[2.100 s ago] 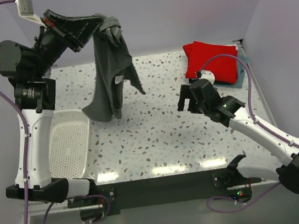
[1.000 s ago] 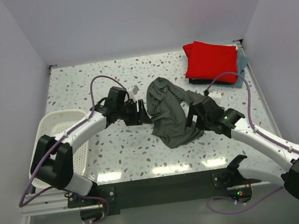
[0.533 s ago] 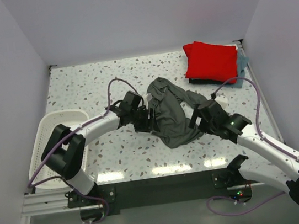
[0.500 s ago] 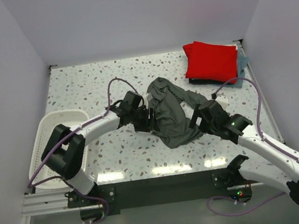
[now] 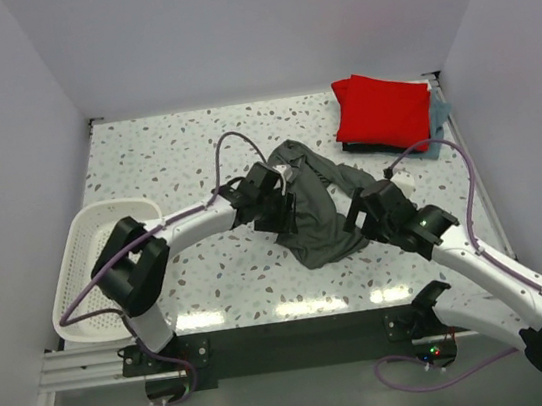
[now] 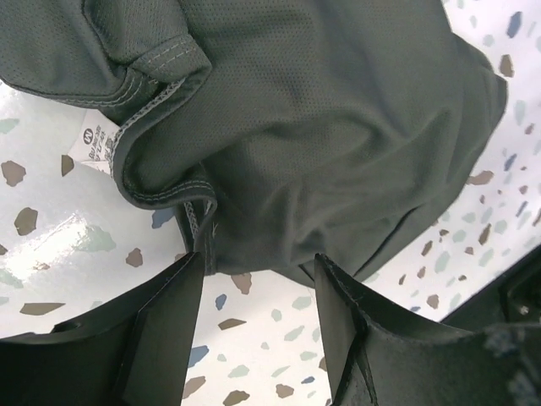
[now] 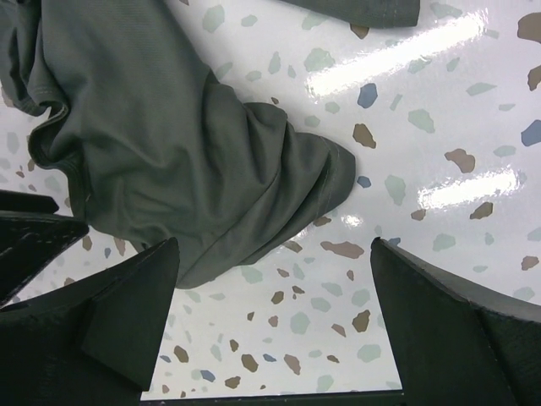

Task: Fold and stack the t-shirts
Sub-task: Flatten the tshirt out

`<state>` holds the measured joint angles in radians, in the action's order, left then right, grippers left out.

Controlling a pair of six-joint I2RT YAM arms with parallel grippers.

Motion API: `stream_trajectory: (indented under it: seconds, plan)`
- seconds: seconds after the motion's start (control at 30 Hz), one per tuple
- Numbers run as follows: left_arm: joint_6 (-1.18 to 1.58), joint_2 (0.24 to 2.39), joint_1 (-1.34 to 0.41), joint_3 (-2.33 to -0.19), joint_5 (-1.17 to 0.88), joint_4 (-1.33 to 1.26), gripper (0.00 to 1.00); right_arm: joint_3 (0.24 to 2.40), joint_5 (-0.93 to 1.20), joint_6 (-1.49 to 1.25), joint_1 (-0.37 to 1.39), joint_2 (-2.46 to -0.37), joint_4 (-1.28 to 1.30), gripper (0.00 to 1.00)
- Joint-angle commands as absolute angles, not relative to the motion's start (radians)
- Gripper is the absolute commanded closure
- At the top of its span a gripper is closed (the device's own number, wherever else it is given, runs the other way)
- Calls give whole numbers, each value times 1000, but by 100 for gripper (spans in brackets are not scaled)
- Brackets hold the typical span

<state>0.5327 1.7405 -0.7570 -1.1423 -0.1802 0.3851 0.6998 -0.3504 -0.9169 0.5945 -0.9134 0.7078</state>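
Dark grey cloth is the matter in hand. We find the dark grey t-shirt [image 5: 313,212] crumpled in a heap on the counter [image 5: 144,160], to the near left of the red t-shirt [image 5: 384,111], which lies folded with the light blue-grey t-shirt [image 5: 440,127] showing under its right edge. The heap's long axis runs far to near, and its far end is about level with the red t-shirt's near edge. The left fingers [image 6: 169,326] are at the flank turned away from the red t-shirt. They stand apart and grip nothing, with a stitched hem and a fold lying just ahead of the tips and speckled counter showing between them. A white label [image 6: 97,145] sits beside that hem. The right fingers [image 7: 118,313] are spread wide over bare counter, just beside the heap's near lobe, and they too hold nothing. We judge the left arm the nearer, since its tips already reach the cloth edge, and a pinch would turn on that hem lying straight ahead of them. Two seconds ago the shirt hung from the raised left fingers, high above the counter. One second ago it already lay as it does now, with the left fingers clear of its flank. Since then the left fingers have closed in against it, and the right arm has edged slightly nearer.
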Motion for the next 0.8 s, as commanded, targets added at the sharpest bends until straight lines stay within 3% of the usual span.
stream_trajectory:
  seconds: [0.0, 0.3, 0.77]
  plan:
    - [493, 1772, -787, -1213, -75, 431, 41, 756, -391, -900, 591, -913, 713, 1]
    - [480, 1833, -857, -1299, 89, 541, 41, 759, -382, -884, 591, -907, 723, 1]
    - [495, 1871, -868, -1287, 94, 554, 55, 770, -376, -853, 591, -917, 718, 1]
